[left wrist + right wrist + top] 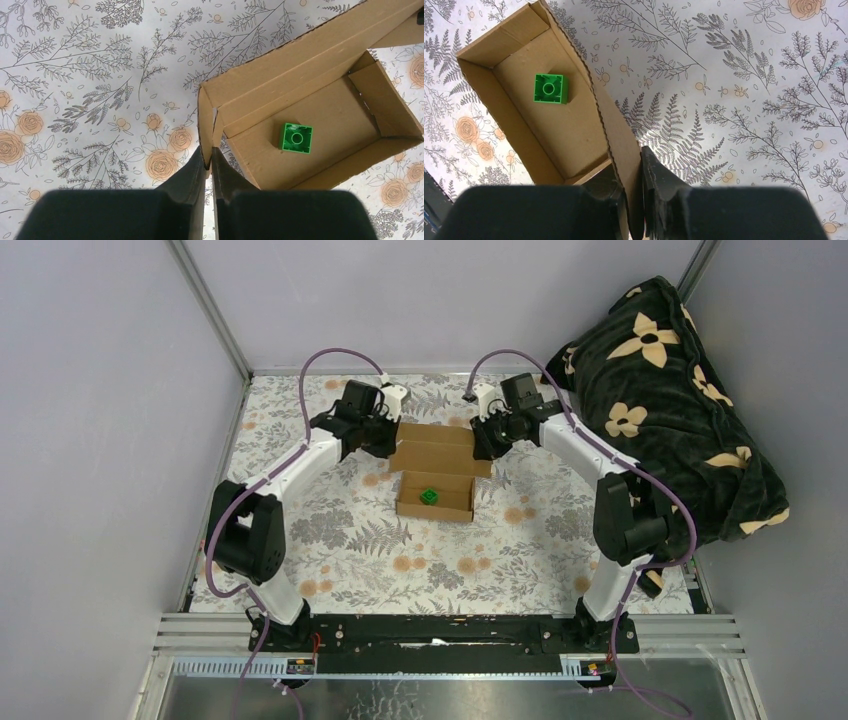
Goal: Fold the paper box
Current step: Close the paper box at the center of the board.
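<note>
Top view: paper box point(435, 475), plain brown unprinted cardboard, set a little toward 12 o'clock from the centre of the flower-printed worktop point(340, 540). It is an open shallow tray with low walls, and its creased lid panel is held up between the two tools on the 12 o'clock side. A small green cube point(430, 496) lies inside the tray. The left tool point(385, 440) is at the box's 10 o'clock corner and the right tool point(487, 440) at its 2 o'clock corner. A dark blanket point(670, 390) with cream flowers is heaped at the worktop's 2 o'clock. Left wrist view: the left tool point(207, 157) is nearly closed, pinching the thin edge of a side flap of the paper box point(280, 75); the green cube point(296, 137) rests on the tray floor. Right wrist view: the right tool point(631, 170) is narrow, clamped on a wavy-edged side flap of the paper box point(574, 130); the green cube point(550, 88) sits toward 10 o'clock.
</note>
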Controlling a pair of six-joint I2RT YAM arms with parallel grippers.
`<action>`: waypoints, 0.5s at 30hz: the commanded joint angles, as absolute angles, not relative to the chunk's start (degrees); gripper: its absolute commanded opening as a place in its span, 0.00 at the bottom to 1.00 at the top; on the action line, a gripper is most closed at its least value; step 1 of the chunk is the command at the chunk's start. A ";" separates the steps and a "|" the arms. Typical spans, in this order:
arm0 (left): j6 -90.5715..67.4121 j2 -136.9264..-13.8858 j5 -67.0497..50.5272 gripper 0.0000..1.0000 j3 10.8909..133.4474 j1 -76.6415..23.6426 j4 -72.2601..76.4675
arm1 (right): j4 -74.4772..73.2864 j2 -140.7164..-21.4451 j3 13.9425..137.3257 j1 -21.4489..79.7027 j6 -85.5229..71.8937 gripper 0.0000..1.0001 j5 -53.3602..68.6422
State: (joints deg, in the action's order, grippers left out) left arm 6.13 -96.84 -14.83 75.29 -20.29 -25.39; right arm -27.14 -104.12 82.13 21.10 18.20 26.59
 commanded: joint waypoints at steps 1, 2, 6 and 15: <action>5.45 -95.74 -13.05 0.13 76.53 -22.12 -25.33 | -26.24 -103.31 83.77 23.12 17.44 0.17 23.94; 5.26 -95.45 -12.75 0.12 76.49 -22.44 -25.36 | -26.20 -103.16 83.69 23.43 17.34 0.17 23.38; 3.83 -94.46 -11.16 0.12 76.33 -24.28 -25.40 | -25.23 -101.97 82.37 24.86 16.82 0.16 20.09; 0.71 -91.89 -7.72 0.10 73.50 -27.55 -24.32 | -22.22 -98.20 78.53 27.35 15.47 0.15 13.05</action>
